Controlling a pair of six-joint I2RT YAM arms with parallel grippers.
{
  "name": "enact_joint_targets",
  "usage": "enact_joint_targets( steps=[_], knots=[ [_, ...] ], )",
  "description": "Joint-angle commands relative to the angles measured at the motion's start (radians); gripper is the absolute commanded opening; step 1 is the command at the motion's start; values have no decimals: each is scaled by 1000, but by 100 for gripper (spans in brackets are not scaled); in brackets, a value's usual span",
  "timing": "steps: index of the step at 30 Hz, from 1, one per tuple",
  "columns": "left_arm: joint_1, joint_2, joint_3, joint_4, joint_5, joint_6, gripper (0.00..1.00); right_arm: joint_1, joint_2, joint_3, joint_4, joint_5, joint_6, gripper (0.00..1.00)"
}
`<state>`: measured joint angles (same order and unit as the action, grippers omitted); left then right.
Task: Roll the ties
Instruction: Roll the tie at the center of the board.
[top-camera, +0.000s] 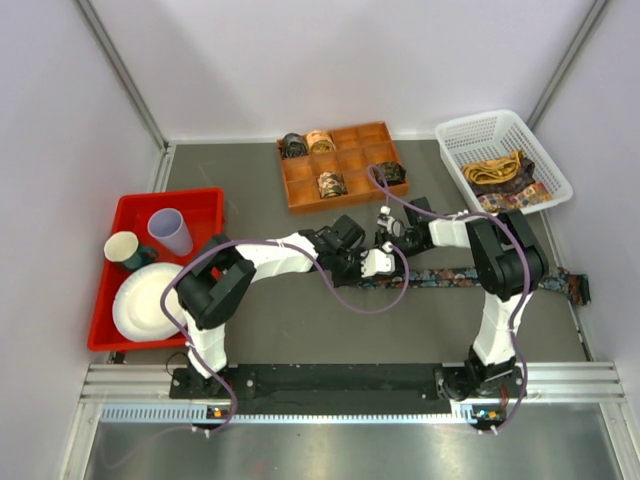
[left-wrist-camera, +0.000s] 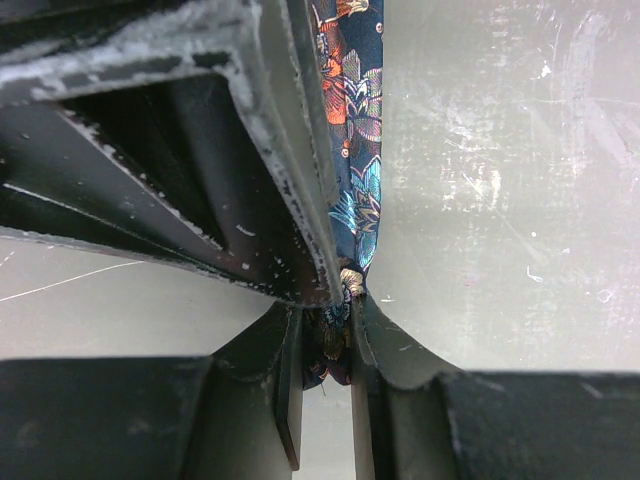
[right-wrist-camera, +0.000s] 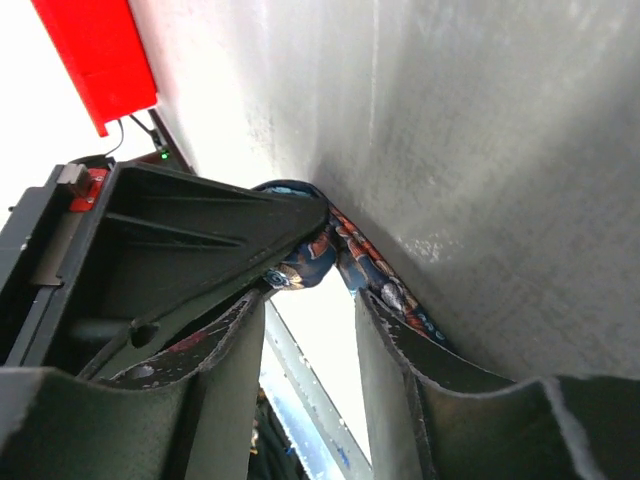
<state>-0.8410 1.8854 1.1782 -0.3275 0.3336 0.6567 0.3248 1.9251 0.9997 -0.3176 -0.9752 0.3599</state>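
A dark floral tie lies stretched along the table from the middle to the right edge. My left gripper is at its left end and shut on it. In the left wrist view the fabric runs up from the pinched jaws of the left gripper. My right gripper hovers just behind, almost touching the left one. In the right wrist view the right gripper stands open, with a folded bit of the tie at its fingertips and nothing between the pads.
An orange divided box behind the grippers holds several rolled ties. A white basket at the back right holds loose ties. A red tray on the left carries cups and a plate.
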Motion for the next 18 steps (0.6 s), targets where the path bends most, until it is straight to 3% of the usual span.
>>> enact_joint_targets(
  steps=[1, 12, 18],
  knots=[
    [-3, 64, -18, -30, -76, 15, 10, 2, 35, -13, 104, -66, 51, 39],
    [-1, 75, -2, -38, -64, 1, 9, 36, 67, -47, 224, -97, 111, 28],
    [-3, 77, 0, -42, -61, -2, 10, 36, 80, -33, 233, -111, 114, 6]
  ],
)
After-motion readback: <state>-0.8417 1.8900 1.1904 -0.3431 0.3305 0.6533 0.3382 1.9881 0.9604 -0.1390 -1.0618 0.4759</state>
